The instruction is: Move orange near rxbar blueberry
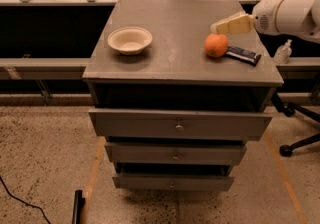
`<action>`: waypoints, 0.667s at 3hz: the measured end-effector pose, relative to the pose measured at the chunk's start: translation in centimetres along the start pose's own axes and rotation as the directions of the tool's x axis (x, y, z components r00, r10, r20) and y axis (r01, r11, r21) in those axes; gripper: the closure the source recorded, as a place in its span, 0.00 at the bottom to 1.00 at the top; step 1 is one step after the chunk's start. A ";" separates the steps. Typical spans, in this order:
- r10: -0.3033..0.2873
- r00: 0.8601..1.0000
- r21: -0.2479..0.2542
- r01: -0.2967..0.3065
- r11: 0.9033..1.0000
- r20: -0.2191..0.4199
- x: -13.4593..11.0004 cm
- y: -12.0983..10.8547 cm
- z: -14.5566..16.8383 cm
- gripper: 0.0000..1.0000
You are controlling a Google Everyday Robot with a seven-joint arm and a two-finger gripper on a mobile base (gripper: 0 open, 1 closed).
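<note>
The orange (216, 45) sits on the grey cabinet top (175, 33) at the right, touching or just beside the left end of the rxbar blueberry (242, 55), a dark flat bar lying near the right edge. My gripper (218, 27) is above and just behind the orange, lifted clear of it, with nothing in it. Its pale fingers (232, 23) point left from the white arm (287, 14), which comes in from the right.
A white bowl (129, 40) stands at the left of the cabinet top. The cabinet has three drawers (177, 127) slightly pulled out below. A clear bottle (283, 52) and an office chair base (295, 143) are to the right. A wooden bench runs behind.
</note>
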State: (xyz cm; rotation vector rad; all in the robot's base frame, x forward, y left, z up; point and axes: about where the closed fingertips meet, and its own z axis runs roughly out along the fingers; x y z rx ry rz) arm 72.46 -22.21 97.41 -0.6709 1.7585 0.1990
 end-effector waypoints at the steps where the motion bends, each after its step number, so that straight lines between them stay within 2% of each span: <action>1: -0.081 0.996 0.156 0.073 0.985 0.046 -5.0 -0.9 -5.5 0.00; 2: -0.109 0.992 0.184 0.095 0.978 0.069 -7.1 -0.5 -6.6 0.00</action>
